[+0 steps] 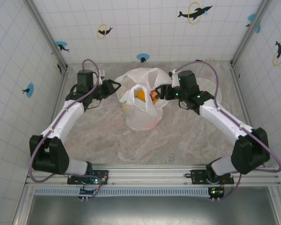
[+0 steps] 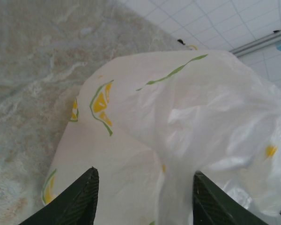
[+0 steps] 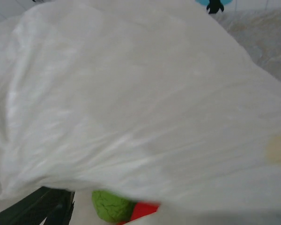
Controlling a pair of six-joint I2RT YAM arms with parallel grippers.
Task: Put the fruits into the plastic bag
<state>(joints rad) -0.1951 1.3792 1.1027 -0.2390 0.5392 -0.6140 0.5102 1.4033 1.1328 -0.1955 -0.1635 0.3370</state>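
Plastic bag holds at least 3 fruits, top view | left gripper: jaws apart at bag | right gripper: grip unclear; wrist view adds green fruit

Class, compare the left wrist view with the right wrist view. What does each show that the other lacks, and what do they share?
Left wrist view: yellow citrus slices outlined in green, printed on the thin white translucent plastic bag, and the left hand with its two dark fingers standing apart.
Right wrist view: a bumpy green toy fruit beside a red toy fruit, peeking out below the bag's film.
Both: the bag itself and a patch of marbled tabletop.
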